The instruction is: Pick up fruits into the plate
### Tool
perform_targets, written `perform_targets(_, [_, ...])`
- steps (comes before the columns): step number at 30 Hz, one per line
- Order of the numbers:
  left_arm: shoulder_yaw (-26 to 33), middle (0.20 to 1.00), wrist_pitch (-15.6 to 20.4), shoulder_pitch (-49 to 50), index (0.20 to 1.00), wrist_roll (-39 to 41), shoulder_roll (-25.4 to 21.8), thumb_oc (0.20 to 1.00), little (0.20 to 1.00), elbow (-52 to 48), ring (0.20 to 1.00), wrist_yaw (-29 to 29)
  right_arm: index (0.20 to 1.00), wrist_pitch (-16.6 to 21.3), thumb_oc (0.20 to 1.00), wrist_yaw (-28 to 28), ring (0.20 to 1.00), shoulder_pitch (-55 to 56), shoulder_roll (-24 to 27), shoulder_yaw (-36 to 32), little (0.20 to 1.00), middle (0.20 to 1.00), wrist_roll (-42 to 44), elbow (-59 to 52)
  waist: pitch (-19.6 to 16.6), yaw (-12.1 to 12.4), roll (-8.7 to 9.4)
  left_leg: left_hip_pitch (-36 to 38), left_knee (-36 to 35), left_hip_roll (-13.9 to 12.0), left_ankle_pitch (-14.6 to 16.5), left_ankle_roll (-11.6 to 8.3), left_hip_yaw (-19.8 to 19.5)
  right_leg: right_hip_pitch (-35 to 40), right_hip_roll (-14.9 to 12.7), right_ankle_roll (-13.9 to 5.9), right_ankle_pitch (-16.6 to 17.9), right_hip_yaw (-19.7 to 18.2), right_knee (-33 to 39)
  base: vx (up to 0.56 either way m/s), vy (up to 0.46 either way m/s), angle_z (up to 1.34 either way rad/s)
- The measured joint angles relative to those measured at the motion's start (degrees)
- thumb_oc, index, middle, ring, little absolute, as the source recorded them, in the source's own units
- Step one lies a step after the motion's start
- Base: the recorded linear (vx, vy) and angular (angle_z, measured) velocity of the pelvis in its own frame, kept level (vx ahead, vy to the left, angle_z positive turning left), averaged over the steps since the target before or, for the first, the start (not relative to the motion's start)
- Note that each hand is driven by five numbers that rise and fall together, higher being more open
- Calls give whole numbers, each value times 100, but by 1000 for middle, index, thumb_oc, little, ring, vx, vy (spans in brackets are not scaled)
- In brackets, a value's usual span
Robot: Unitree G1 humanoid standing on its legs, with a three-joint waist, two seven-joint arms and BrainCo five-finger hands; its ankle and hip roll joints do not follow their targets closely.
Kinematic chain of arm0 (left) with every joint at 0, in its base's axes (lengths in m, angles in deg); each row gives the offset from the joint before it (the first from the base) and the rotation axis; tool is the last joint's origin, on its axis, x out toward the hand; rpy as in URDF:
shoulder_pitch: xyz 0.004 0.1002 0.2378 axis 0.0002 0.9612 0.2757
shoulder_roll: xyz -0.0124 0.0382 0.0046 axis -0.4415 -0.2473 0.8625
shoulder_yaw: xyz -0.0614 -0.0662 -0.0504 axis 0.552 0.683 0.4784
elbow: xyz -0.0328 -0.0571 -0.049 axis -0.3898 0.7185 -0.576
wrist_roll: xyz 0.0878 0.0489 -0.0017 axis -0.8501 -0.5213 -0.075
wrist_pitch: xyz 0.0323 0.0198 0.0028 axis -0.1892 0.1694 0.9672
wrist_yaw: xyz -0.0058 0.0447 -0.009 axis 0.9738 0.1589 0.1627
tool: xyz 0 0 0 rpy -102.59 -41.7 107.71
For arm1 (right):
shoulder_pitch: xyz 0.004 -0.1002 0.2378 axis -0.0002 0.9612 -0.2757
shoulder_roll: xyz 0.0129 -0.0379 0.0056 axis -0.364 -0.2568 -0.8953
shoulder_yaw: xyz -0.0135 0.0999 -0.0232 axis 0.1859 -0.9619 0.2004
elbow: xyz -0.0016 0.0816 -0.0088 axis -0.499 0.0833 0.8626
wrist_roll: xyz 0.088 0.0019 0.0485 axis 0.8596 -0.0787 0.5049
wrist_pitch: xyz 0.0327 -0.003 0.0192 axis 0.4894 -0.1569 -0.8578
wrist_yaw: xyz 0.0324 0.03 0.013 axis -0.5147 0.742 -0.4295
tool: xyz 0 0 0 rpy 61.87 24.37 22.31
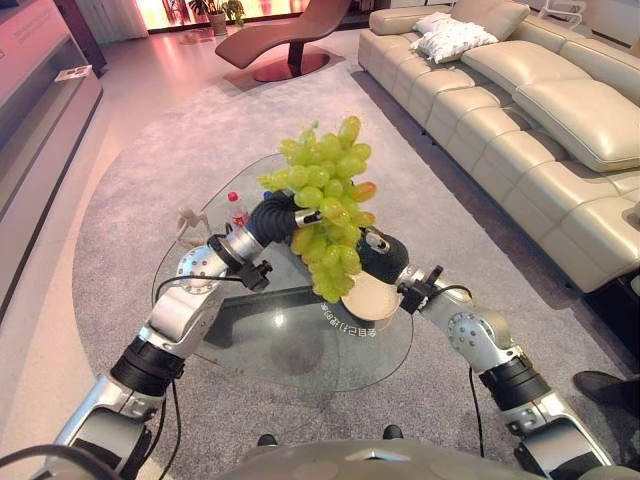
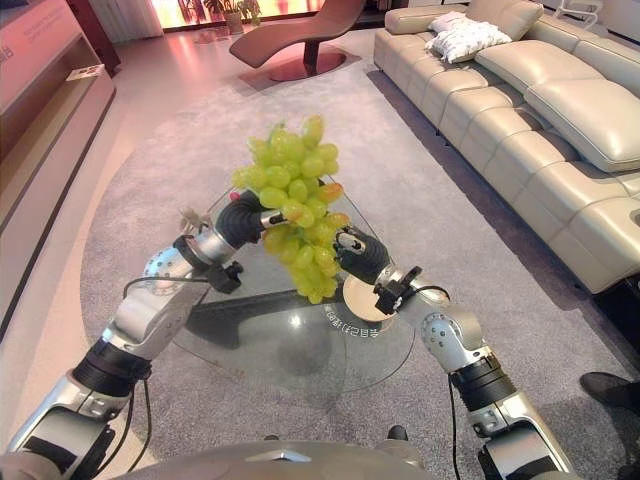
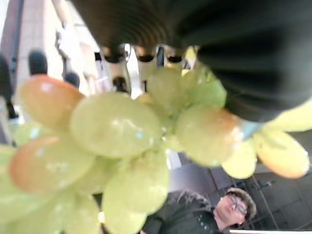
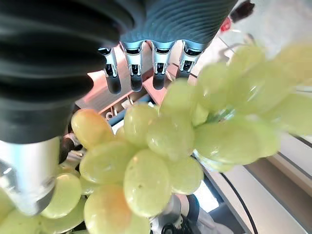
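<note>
While the grape bunch (image 1: 327, 205) hangs lifted above the plate (image 1: 367, 297), the left hand (image 1: 281, 214) grips its upper part, fingers curled round it; the right hand (image 1: 379, 254) touches its lower side, fingers straight. Judged mid-carry: next, the right hand closes on it and the left lets go. Glass table (image 1: 290, 345) with a bottle (image 1: 237, 210), on grey rug (image 1: 140, 180); beige sofa (image 1: 540, 110) alongside.

The grapes (image 1: 328, 200) are pale green, a few blushed orange. The plate (image 1: 366, 297) is cream. The table (image 1: 300, 340) is clear glass on a dark base. The rug (image 1: 130, 180) is grey, the sofa (image 1: 540, 110) beige, the pillow (image 1: 455, 40) white-patterned.
</note>
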State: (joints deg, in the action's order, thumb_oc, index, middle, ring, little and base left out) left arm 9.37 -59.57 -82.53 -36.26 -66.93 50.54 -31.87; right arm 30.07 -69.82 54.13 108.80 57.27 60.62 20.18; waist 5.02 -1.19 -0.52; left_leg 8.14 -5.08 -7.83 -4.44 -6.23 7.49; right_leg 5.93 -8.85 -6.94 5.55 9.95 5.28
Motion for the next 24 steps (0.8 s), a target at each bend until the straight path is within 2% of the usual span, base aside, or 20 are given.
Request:
perform_targets(14, [-189, 200, -51, -2, 200, 8, 61, 200, 200, 1, 200, 114, 1000, -426, 1000, -358, 1000, -167, 89, 264, 1000, 1000, 106, -312, 2, 53, -2, 3, 0, -1, 0, 0, 3, 0, 0, 0, 0, -2, 0, 0, 0, 0])
perform_targets(20, [-216, 200, -99, -2, 200, 2, 36, 200, 200, 1, 200, 120, 1000, -946, 1000, -609, 1000, -172, 307, 436, 1000, 1000, 109, -604, 5, 78, 1, 4, -1, -2, 3, 3, 12, -5, 1, 0, 0, -10, 0, 0, 0, 0])
perform_targets(24, [-286, 200, -99, -3, 200, -47, -115, 200, 200, 2, 200, 110, 1000, -1122, 1000, -715, 1000, -176, 504, 587, 1000, 1000, 109, -816, 7, 73, 4, 4, -1, -2, 10, 10, 19, -10, 2, -1, 0, -19, 0, 0, 0, 0])
